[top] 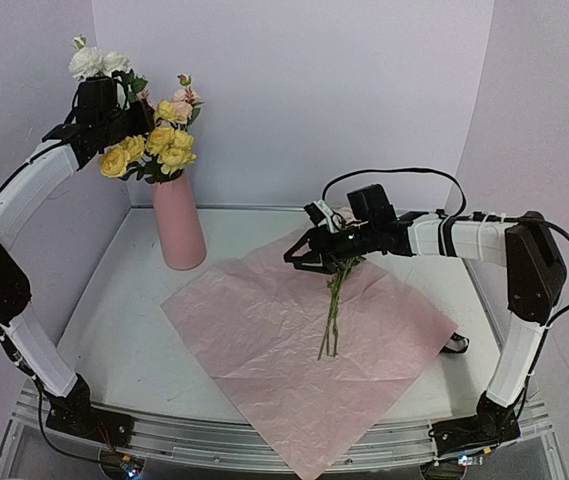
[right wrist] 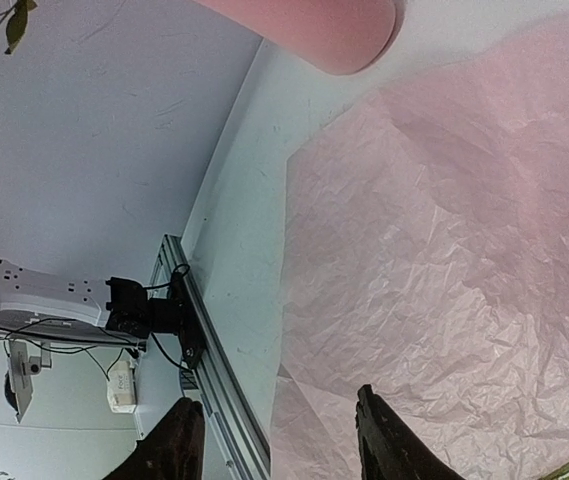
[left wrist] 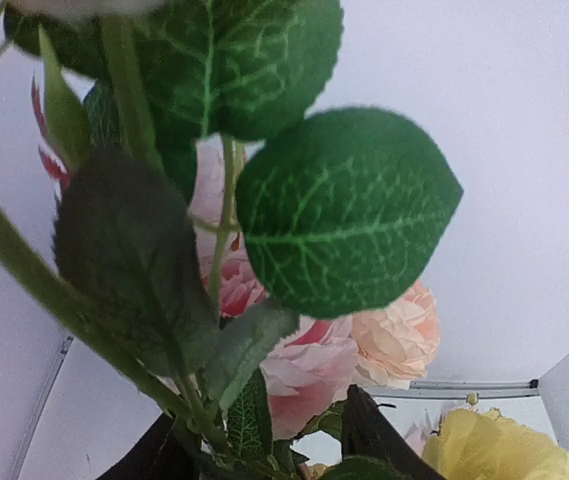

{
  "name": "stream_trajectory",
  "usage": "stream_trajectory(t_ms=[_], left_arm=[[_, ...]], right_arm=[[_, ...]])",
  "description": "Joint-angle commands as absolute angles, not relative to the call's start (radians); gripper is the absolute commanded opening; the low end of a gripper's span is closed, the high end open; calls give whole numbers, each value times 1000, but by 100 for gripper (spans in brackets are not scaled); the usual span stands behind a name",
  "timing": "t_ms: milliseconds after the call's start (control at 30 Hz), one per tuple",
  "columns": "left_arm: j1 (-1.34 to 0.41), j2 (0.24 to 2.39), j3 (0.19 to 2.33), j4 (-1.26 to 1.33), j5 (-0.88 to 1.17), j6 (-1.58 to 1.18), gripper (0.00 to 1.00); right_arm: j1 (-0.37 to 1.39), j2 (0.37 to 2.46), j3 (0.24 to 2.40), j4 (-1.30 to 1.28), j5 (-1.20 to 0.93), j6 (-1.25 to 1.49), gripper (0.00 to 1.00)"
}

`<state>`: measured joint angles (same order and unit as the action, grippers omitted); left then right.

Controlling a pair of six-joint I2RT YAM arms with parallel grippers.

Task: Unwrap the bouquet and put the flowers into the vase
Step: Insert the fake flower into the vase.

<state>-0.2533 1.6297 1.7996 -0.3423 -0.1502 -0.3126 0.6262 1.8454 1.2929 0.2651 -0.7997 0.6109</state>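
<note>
Pale lilac walls are closing in a white tabletop (top: 114, 340), where a crinkled pink paper sheet (top: 284, 350) is lying spread flat. The salmon vase (top: 179, 225) is standing just beyond the sheet's far left edge, holding yellow and pink flowers (top: 164, 145). The left pincer (top: 129, 115) is hovering high among their leaves, just under white blooms (top: 94, 62); whether it is gripping a stem I cannot tell. The right pincer (top: 304, 255) is hanging released over the paper, its fingers (right wrist: 384, 445) standing apart, at the top of loose stems (top: 332, 315) lying on the sheet
</note>
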Motion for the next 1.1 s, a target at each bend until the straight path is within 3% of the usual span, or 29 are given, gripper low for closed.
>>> stream_trajectory(t_ms=[0,167,400,600,867,1067], left_arm=[[-243,1663,1882,-341,-85,-324,45],[-244,1659,1900,-342,-60,-353,40],[-242,1597,1864,-340,-103,-297,24],[-243,1557,1863,-340,-136,-232,19],[-233,1557,1861,-341,-125,-176,1],[-226,1577,1845,-340,-111,-133,0]], right_arm=[[620,1787,1288,273,-825,587,53],[617,1783,1292,267,-823,577,53],[612,1801,1310,264,-836,576,53],[612,1816,1319,264,-845,581,54],[612,1818,1321,264,-849,590,53],[612,1813,1317,264,-844,593,54]])
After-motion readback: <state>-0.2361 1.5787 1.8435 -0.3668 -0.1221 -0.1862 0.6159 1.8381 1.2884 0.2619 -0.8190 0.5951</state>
